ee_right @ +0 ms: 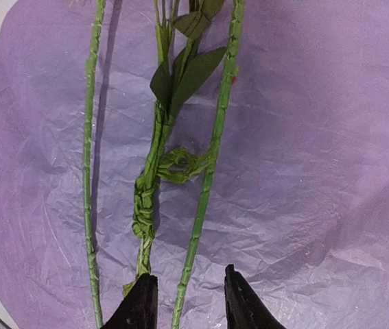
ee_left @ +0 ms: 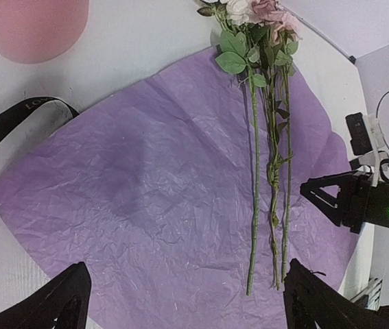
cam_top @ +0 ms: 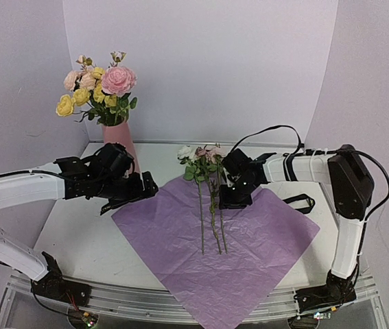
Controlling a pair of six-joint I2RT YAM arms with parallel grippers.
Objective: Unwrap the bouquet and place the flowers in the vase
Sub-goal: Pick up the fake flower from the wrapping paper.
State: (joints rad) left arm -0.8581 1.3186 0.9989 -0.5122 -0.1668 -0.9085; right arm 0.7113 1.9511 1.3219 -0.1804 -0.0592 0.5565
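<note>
We see left jaws wide apart over crinkled lilac paper (ee_left: 146, 205); right jaws narrowly apart astride thin ribbed stem (ee_right: 201, 205); vase (cam_top: 116, 131) smooth, conical.

Left fingers (ee_left: 57, 305) wide, right fingers (ee_right: 139, 303) narrower

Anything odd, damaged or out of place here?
On the purple paper, the middle stem's green wrap is bunched, and a loop of it reaches the neighbouring stem; the two may lift together.

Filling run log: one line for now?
left gripper: open, empty | right gripper: open, straddling a stem | paper: spread flat | vase: holds blooms
</note>
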